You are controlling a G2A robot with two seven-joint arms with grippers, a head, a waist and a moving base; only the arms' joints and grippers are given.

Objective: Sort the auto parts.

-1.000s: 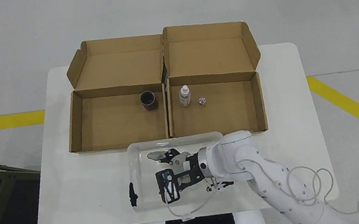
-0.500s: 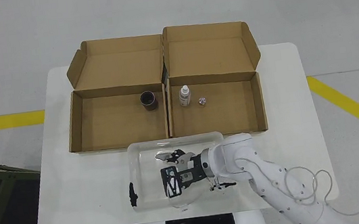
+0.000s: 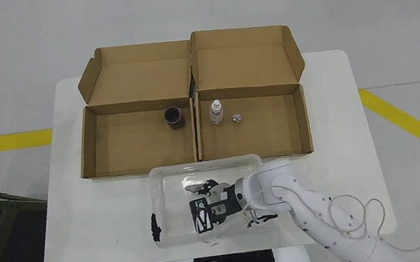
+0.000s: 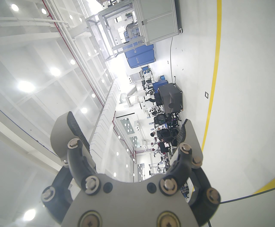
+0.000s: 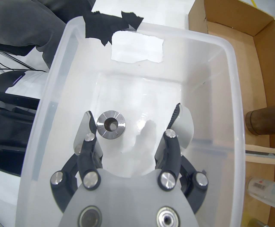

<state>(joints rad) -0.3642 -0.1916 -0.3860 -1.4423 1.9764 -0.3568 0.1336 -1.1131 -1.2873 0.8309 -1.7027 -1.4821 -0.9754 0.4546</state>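
on the white desk two open cardboard boxes sit side by side, the left box and the right box, with a clear plastic bin just in front of them. the right hand is down inside the bin, fingers spread wide and holding nothing. the left hand is also spread and empty, and faces out into the room.

the step in hand looks like the pick of the steel ring, which lies on the bin floor. it sits off centre, right beside one finger, so the next move probably calls for a sideways shift to centre it before closing.

whether that finger touches the ring, i cannot tell. the dark sleeve is in the left box; the bottle and a tiny metal piece are in the right, the latter too small to identify.
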